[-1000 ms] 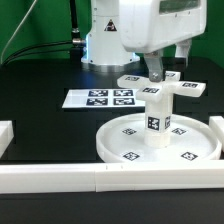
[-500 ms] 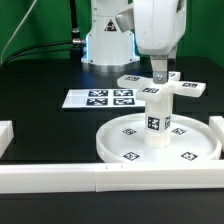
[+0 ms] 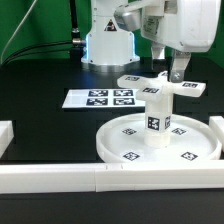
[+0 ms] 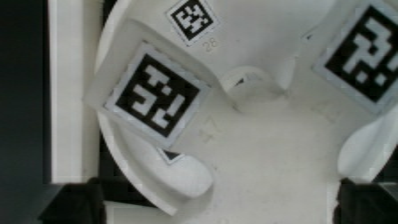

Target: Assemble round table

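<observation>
- Progress: the post [image 3: 154, 119] stands upright at the centre of the round disc [image 3: 120, 147]. The cross-shaped piece [image 3: 160, 84] sits on top of the post; whether it is fully fastened cannot be determined.
- Remaining, by judgement: seat and tighten the cross-shaped piece.
- Gripper [image 3: 176, 72]: at 2 o'clock above the post, holding nothing visible; fingers open.

The marker board [image 3: 100, 98] lies flat on the black table [image 3: 40, 110]; white border rails [image 3: 60, 178] apparently edge it.
</observation>
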You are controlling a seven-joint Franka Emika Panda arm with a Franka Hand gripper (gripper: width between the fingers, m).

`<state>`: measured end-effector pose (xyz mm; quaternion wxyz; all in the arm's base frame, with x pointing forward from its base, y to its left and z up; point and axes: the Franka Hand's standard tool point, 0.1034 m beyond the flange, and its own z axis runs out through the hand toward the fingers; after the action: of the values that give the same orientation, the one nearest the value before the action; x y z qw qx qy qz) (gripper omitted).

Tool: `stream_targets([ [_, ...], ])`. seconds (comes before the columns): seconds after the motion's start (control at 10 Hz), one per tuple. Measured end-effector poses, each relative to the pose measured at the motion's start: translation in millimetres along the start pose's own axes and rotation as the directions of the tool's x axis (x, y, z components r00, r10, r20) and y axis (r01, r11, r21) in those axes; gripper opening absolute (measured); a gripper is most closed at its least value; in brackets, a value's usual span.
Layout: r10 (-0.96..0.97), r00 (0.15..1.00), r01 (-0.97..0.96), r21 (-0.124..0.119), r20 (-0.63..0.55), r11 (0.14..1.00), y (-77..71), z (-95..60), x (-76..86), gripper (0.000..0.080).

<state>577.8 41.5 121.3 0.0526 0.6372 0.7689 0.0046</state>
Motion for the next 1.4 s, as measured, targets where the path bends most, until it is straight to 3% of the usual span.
stream_targets([
  [0.3, -0.064, 0.998, 0.064, 0.003, 0.004, 0.998, -0.9, 1.4, -3.1, 0.0649],
  [1.0, -0.062, 0.998, 0.062, 0.039, -0.003, 0.997, -16.5, 16.1, 2.8, 0.0649],
  [1.4, -0.059, 0.998, 0.059, 0.041, -0.003, 0.997, -15.7, 17.4, 2.1, 0.0622],
])
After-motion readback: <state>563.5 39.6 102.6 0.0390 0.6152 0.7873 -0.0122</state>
